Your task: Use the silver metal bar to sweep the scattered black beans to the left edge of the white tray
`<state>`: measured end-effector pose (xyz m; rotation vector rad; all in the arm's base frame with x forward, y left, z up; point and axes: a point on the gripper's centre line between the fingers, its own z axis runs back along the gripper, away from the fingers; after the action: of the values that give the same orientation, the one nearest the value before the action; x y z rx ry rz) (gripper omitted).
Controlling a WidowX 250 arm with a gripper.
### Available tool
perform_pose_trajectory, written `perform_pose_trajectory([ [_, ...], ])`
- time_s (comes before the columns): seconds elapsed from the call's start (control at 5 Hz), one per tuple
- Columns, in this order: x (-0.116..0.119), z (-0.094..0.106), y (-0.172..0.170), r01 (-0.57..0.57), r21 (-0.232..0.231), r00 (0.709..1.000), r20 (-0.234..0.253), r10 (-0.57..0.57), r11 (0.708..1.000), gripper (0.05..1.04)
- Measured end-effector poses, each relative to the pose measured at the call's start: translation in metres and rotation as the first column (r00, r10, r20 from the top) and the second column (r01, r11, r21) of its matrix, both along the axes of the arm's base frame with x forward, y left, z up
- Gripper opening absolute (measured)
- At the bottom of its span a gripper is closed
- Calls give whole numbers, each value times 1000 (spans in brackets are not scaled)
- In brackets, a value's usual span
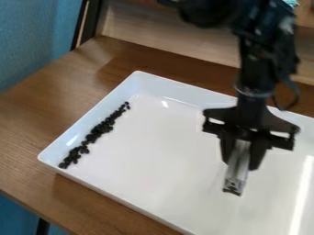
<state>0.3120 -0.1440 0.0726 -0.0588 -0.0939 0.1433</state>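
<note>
Currently, my gripper (242,166) is clamping a grey bar (237,176) over the white rectangular tray (165,151), small black pellets (98,131) lining one side.

Glossy smooth white tray (165,151); brown wood-grain table (36,124); matt black beans (97,132).

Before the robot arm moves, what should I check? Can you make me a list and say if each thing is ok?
1. Gripper has a grip on the silvery bar: ok, a finger is on each side.
2. Bar and gripper are over the white tray: ok.
3. Bar is apart from the little black pieces: ok, they lie in a row by the tray's wall at the picture's left.
4. Bar's low end is lifted off the tray: cannot tell.
5. Whole tray is in sight: not ok, it runs past the picture's edge.
</note>
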Motion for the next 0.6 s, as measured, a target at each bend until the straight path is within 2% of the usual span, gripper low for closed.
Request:
perform_pose_trajectory([
  [0.2, 4, -13, -27, 33, 25, 999, 11, -34, 999, 402],
  [0.4, 8, -23, -37, 41, 43, 999, 25, -42, 998, 402],
  [0.6, 12, -29, -39, 37, 43, 999, 33, -39, 998, 455],
])
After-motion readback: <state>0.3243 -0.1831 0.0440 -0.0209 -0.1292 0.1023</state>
